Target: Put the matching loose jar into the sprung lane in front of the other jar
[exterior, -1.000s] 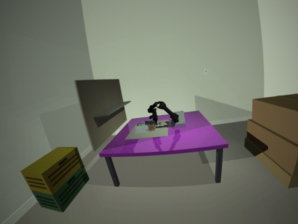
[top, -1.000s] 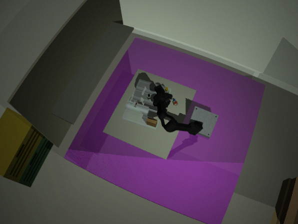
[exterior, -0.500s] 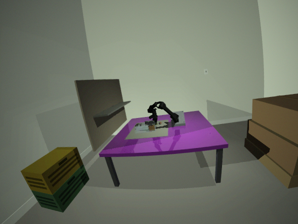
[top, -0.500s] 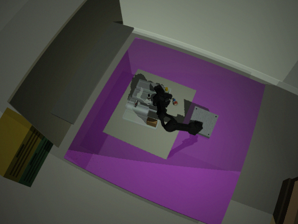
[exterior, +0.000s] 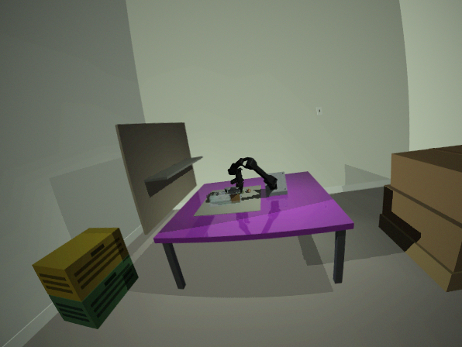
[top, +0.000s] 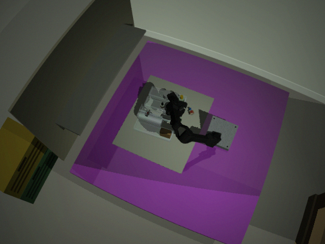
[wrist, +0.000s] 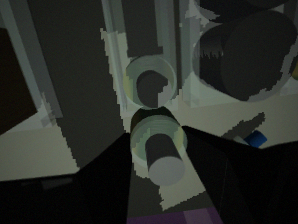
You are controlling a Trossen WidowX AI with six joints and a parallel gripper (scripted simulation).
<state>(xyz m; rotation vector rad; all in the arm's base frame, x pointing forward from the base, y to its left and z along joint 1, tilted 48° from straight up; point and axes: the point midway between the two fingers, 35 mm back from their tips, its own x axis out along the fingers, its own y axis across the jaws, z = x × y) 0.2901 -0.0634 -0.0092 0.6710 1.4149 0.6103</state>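
Wrist view gives us the closest look: our gripper [wrist: 159, 150] is clamped on a pale green glass jar with a grey lid [wrist: 158, 145], the dark fingers pressing its sides. Just beyond it stands the matching jar [wrist: 150, 89] in the sprung lane [wrist: 116, 65], between pale rails. The two jars sit close in line, but we cannot tell whether they touch, nor whether the held jar rests on the lane floor. To the right a large dark cylinder [wrist: 255, 52] stands in a neighbouring bay, and a small blue object [wrist: 255, 138] lies on the grey mat [wrist: 40, 145] beside our right finger. We can read no label, brand or writing on either jar; their surfaces look plain at this sharpness.

From the top view, the arm [top: 188, 133] reaches from its grey base plate [top: 224, 130] across the mat to the shelf unit [top: 148, 114]. A jar with blue and red parts [top: 190, 110] lies on the mat beside the arm, a yellow-topped item [top: 181, 97] stands near the unit's far end, and a brown block [top: 165, 132] sits at its near end.

From the exterior view, the purple table [exterior: 294, 217] carries the whole setup; dark stripes on the yellow and green crate [exterior: 83, 275] are vents rather than lettering.
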